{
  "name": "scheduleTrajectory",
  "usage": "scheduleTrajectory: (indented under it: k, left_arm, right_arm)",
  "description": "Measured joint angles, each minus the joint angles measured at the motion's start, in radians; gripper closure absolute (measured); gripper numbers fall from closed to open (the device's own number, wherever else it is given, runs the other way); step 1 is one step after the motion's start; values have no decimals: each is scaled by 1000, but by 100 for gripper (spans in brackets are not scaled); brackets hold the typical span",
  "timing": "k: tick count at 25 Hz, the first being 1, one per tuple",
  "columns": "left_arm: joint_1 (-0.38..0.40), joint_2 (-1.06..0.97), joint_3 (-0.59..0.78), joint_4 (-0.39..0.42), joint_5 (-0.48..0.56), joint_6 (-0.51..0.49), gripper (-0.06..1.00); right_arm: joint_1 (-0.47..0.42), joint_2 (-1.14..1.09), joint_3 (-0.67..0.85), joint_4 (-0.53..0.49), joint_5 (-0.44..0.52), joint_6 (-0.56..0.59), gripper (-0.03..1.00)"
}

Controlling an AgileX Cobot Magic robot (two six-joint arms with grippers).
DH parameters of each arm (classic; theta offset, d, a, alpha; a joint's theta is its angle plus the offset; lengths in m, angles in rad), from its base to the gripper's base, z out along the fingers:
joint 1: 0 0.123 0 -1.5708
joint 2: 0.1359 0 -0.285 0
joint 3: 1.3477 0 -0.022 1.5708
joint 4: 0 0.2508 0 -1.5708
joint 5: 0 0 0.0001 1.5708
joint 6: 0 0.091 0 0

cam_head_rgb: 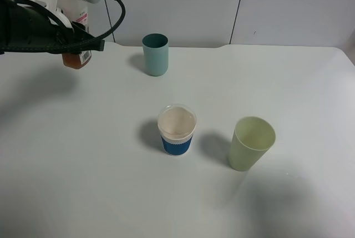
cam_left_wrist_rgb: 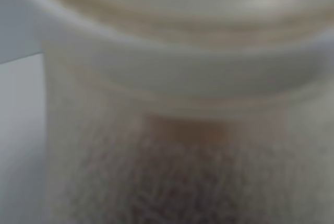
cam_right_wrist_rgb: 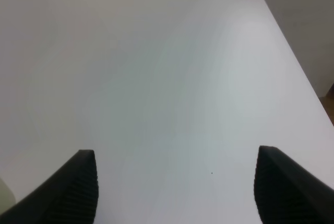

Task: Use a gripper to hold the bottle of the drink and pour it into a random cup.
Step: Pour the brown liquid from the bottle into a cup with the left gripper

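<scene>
My left wrist camera is filled almost edge to edge by the bottle [cam_left_wrist_rgb: 177,78], so close that everything is out of focus. Its wide round neck runs across the top of the frame as a pale, creamy rim with a ridge below it. The translucent body takes the centre and lower part. Through it I see a small brown-orange band of the drink [cam_left_wrist_rgb: 185,130] at mid-frame, with a darker, grainy patch beneath that I cannot make out. Along the left edge a strip of white table [cam_left_wrist_rgb: 18,145] shows, with grey-blue wall [cam_left_wrist_rgb: 15,31] above it.
</scene>
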Motion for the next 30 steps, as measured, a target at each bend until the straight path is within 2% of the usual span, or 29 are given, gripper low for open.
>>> scheduleTrajectory:
  k: [3, 6, 21, 30]
  left_arm:
    - [0, 0, 0, -56, -30, 91, 58]
    - [0, 0, 0, -79, -47, 172, 58]
    - [-2, 99, -50, -91, -63, 235, 58]
    - [-55, 166, -50, -92, -129, 327, 58]
  right_arm:
    - [0, 0, 0, 0, 0, 0, 33]
    - [0, 0, 0, 0, 0, 0, 33]
    - [0, 0, 0, 0, 0, 0, 33]
    - [0, 0, 0, 0, 0, 0, 33]
